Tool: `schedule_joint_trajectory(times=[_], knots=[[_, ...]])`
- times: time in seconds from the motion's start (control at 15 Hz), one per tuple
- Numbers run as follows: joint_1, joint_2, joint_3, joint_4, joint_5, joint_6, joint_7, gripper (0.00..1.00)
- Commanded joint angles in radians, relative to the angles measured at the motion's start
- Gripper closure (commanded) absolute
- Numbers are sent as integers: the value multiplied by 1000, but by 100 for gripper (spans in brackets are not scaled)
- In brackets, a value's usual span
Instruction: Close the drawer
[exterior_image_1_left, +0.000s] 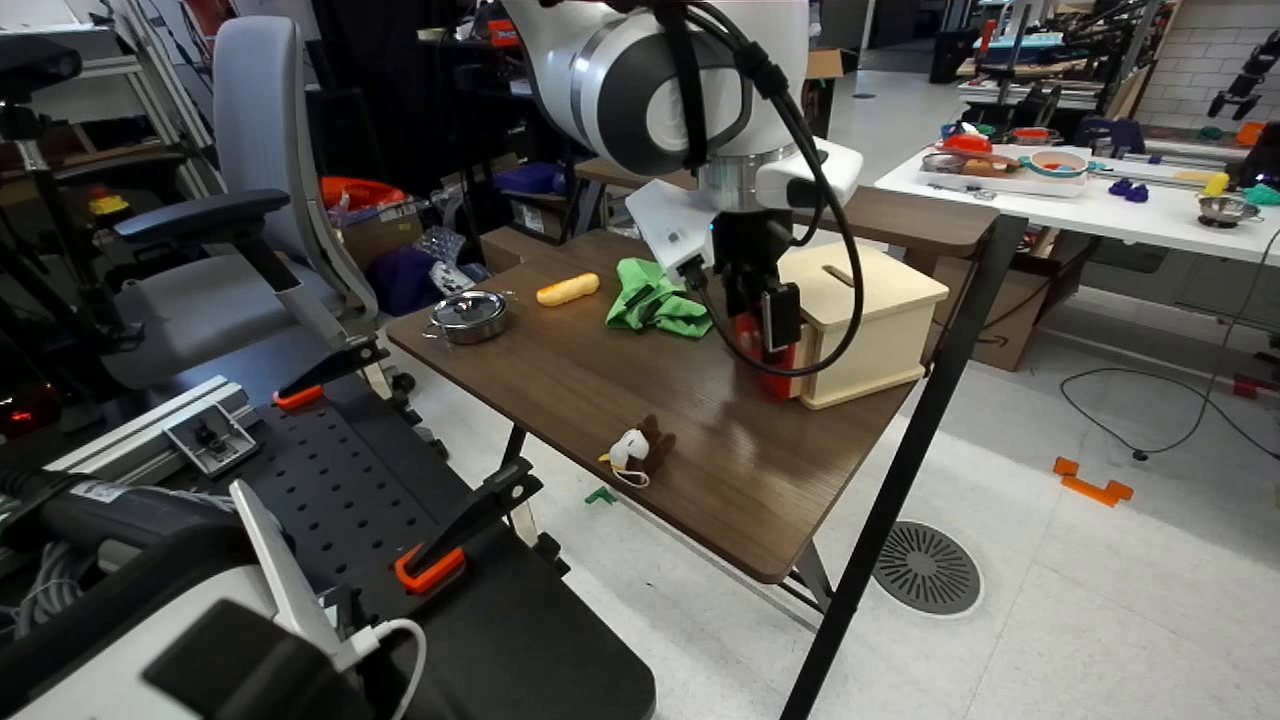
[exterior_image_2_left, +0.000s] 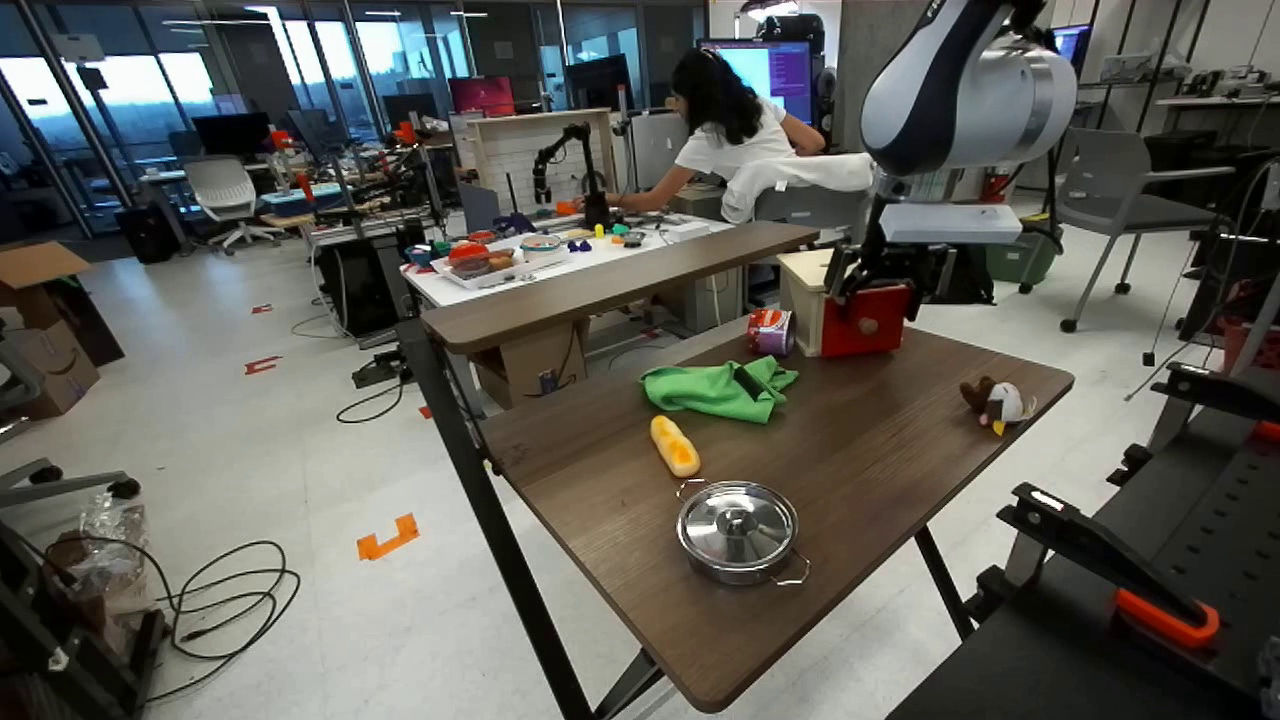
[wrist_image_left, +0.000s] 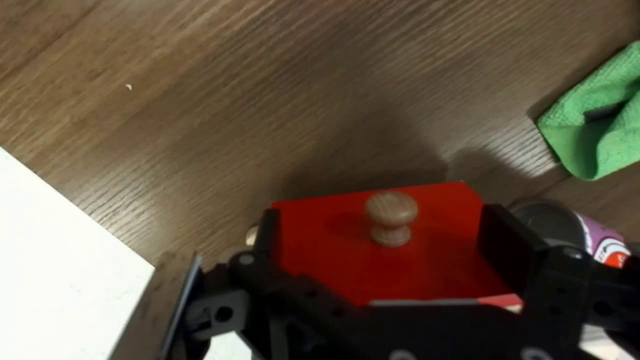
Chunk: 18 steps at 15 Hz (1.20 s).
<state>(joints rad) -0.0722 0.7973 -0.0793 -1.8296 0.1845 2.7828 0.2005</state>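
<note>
The drawer has a flat red front, seen in both exterior views (exterior_image_1_left: 780, 384) (exterior_image_2_left: 850, 335), with a round wooden knob (wrist_image_left: 391, 212). It belongs to a light tan wooden box (exterior_image_1_left: 880, 318), also in an exterior view (exterior_image_2_left: 803, 300). A strip of tan drawer side shows between the front and the box, so the drawer stands partly out. My gripper (exterior_image_1_left: 762, 312) is at the drawer front, pointing down. In the wrist view its fingers (wrist_image_left: 382, 220) are wide apart, one near each side edge of the red front, with the knob between them. Contact cannot be told.
A purple and red can (exterior_image_2_left: 770, 330) lies beside the box. A green cloth (exterior_image_2_left: 715, 390), a yellow bread piece (exterior_image_2_left: 675, 447), a lidded steel pot (exterior_image_2_left: 738, 530) and a bird plush (exterior_image_1_left: 635, 452) are on the brown table (exterior_image_1_left: 600, 380). A raised shelf (exterior_image_2_left: 620, 285) runs behind.
</note>
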Motion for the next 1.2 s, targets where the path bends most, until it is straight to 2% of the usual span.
schedule_joint_trajectory(times=[0.0, 0.33, 0.47, 0.6, 0.87, 0.93, 1.13], knots=[[-12, 38, -7, 78, 3, -5, 17, 0], [-20, 38, -3, 93, 6, -9, 13, 0], [-8, 8, -13, 56, 1, -65, 27, 0], [4, -51, -20, -13, -11, -134, 26, 0], [-33, -248, 43, -210, -16, -298, -120, 0], [-11, -107, 14, -77, -8, -237, -51, 0], [-10, -138, 17, -102, -7, -247, -56, 0]])
